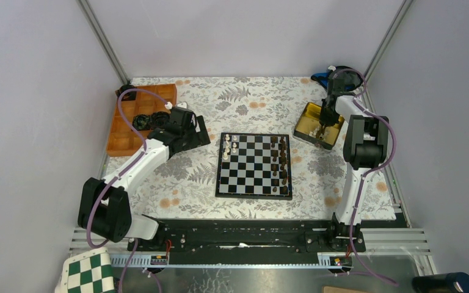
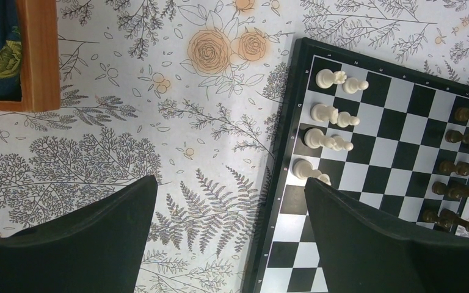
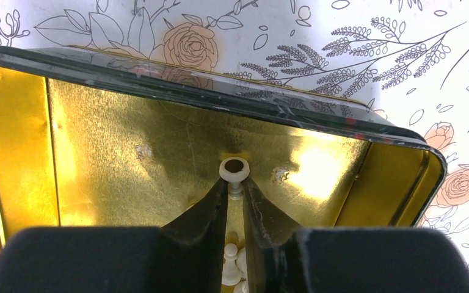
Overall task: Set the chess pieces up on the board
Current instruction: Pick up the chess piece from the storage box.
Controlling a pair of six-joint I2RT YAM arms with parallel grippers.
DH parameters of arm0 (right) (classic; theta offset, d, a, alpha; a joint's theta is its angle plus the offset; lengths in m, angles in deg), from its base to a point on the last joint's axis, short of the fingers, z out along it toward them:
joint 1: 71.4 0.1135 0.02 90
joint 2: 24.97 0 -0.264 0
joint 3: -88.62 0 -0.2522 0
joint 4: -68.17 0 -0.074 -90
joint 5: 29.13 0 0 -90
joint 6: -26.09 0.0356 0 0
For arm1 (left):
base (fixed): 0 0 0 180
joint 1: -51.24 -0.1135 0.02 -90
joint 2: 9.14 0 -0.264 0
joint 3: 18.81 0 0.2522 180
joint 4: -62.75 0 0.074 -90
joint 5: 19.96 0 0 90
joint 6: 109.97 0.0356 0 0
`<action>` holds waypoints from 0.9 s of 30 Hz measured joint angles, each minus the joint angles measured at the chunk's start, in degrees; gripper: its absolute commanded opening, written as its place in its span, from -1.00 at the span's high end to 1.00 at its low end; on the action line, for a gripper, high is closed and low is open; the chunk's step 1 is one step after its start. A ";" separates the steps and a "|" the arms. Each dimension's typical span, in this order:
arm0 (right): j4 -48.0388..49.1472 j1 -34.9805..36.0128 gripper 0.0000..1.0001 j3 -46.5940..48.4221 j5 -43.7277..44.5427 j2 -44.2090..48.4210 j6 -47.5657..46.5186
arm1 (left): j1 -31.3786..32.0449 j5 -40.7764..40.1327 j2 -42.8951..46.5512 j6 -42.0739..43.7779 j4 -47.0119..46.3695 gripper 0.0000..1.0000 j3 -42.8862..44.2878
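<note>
**Right side pinching a cream piece in the tin, left side spread and idle**

Beginning at the left gripper: spread as wide as can be, pinching nothing, hanging over the floral cloth. Ahead and to its left, a corner of an orange tray. Under its right-hand finger, the black frame of the board. Just ahead of that fingertip, on the two nearest files, the chess pieces, cream, in three pairs and one single. Farther right of the gripper, past several bare squares, dark brown pieces in two files along the far edge.

Well right of the board, the right gripper: lowered into a black-rimmed tin with a gold lining. Fingertips pressed in on the thin neck of one cream piece, its round end poking out just beyond them. Cannot tell whether lifted off the tin floor. Back between the fingers, nearer the wrist, a few loose cream pieces lying in the tin
</note>
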State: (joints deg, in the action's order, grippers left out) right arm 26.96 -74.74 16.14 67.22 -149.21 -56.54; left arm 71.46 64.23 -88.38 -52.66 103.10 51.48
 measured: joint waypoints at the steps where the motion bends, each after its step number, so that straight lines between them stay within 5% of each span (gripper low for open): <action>1: -0.02 0.00 0.67 0.20 0.00 -0.22 0.04 | 0.00 0.00 -0.04 0.00 0.00 -0.97 0.00; 12: 0.20 -0.04 0.97 0.52 0.07 -0.42 0.46 | 0.00 0.00 -0.79 0.02 0.02 -0.97 0.02; 27: -0.46 0.52 1.00 -0.52 -0.26 4.90 1.49 | 0.00 0.61 0.20 0.04 0.17 -0.98 1.95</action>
State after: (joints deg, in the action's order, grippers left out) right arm 26.50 -74.21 15.62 66.96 -144.32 -55.05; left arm 71.46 64.85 -88.18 -52.61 103.27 53.43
